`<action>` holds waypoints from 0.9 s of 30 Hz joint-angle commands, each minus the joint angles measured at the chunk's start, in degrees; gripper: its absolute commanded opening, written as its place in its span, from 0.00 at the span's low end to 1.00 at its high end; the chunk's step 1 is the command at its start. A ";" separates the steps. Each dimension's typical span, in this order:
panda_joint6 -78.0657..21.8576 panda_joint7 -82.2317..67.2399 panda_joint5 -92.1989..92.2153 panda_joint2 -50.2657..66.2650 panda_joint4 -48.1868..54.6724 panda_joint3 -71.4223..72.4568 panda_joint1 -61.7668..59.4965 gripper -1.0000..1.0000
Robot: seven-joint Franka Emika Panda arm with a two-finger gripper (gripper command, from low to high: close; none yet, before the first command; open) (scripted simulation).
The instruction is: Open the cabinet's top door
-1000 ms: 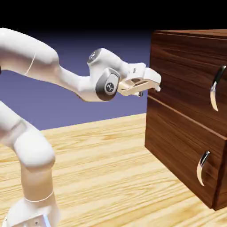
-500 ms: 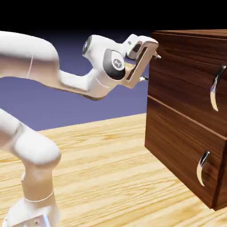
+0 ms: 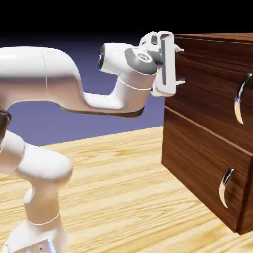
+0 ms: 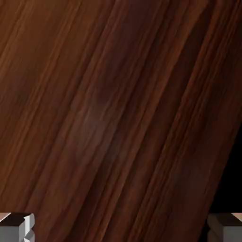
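Note:
The cabinet is a big dark wood-grain box at the exterior view's right. Its top door is the upper panel, and a long curved silver handle sits near the door's right side. My gripper is open, its two fingers one above the other, right at the top door's left edge and well left of the handle. Nothing is between the fingers. In the hand view dark wood grain fills the picture, with both grey fingertips wide apart at the bottom corners.
Below the top door is the lower panel with a shorter silver handle. The light wooden table stretches from the arm's base to the cabinet. In the hand view a black strip runs down the right edge.
The hand has risen and moved right up to the cabinet's upper left edge. It has rolled so its fingers now stand one above the other. The fingers stay open.

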 commanded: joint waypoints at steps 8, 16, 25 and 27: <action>-0.30 -7.76 -19.94 -2.85 5.19 -8.91 8.13 0.50; -0.61 -15.51 -39.87 -5.70 10.37 -17.81 16.27 0.50; -0.89 -22.70 -58.34 -8.33 15.17 -26.07 23.80 0.50; -0.93 -22.86 -58.34 -7.72 18.61 -28.45 27.95 0.50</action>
